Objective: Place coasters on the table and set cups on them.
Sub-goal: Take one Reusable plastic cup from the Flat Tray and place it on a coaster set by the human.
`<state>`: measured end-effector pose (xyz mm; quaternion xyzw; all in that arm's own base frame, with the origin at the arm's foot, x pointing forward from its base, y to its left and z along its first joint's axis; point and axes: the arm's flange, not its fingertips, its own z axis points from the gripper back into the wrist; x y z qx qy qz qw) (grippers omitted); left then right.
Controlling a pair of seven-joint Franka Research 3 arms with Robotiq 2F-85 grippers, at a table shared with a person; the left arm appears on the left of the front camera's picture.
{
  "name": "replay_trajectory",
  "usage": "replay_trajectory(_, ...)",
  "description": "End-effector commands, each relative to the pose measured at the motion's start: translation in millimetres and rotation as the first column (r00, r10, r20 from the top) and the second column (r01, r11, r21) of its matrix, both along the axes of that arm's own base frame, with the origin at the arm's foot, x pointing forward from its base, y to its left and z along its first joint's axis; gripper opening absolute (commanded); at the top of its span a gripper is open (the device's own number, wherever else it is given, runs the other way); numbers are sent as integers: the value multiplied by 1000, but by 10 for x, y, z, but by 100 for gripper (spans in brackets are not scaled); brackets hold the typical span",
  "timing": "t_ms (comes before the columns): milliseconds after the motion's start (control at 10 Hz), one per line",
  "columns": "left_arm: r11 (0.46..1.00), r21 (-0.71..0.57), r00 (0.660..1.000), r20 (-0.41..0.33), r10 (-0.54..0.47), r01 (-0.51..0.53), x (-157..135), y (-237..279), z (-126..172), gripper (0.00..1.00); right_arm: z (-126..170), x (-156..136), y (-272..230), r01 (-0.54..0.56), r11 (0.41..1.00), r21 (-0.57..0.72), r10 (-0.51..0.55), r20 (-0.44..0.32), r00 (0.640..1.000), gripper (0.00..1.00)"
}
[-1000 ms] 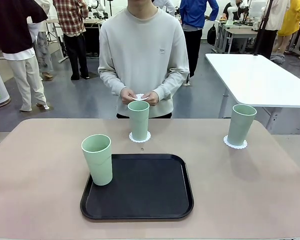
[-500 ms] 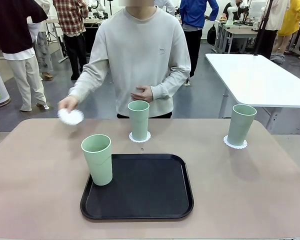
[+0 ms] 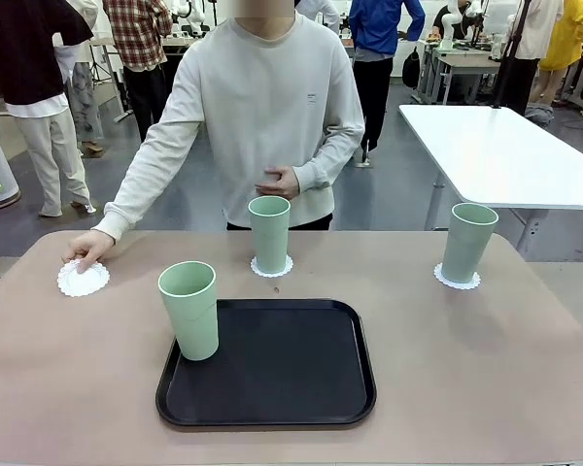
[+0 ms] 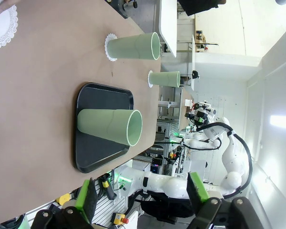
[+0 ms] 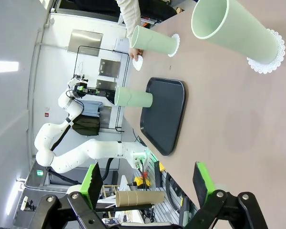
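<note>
I see my left pincer (image 4: 143, 191) and right pincer (image 5: 147, 181) open, empty. Far ahead of the left, a person's hand (image 4: 2, 5) touches a coaster (image 4: 2, 23) on the tabletop (image 4: 43, 62).

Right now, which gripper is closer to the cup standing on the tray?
Left. The left gripper, open, has the cup on the tray nearest ahead of it. The right gripper, open, is high over the near side, across the tray from the one you mean.
</note>
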<state>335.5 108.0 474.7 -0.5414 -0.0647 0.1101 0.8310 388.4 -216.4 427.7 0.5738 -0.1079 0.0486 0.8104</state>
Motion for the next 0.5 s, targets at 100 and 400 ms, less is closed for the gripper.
replay_trajectory(100,1000,-18,1000,20,-6,6,7,-17,7,100,9,-2,-1,0,1000,-1,0,3,1000,100)
replay_trajectory(400,1000,-18,1000,20,-6,6,7,-17,7,100,9,-2,-1,0,1000,-1,0,3,1000,100)
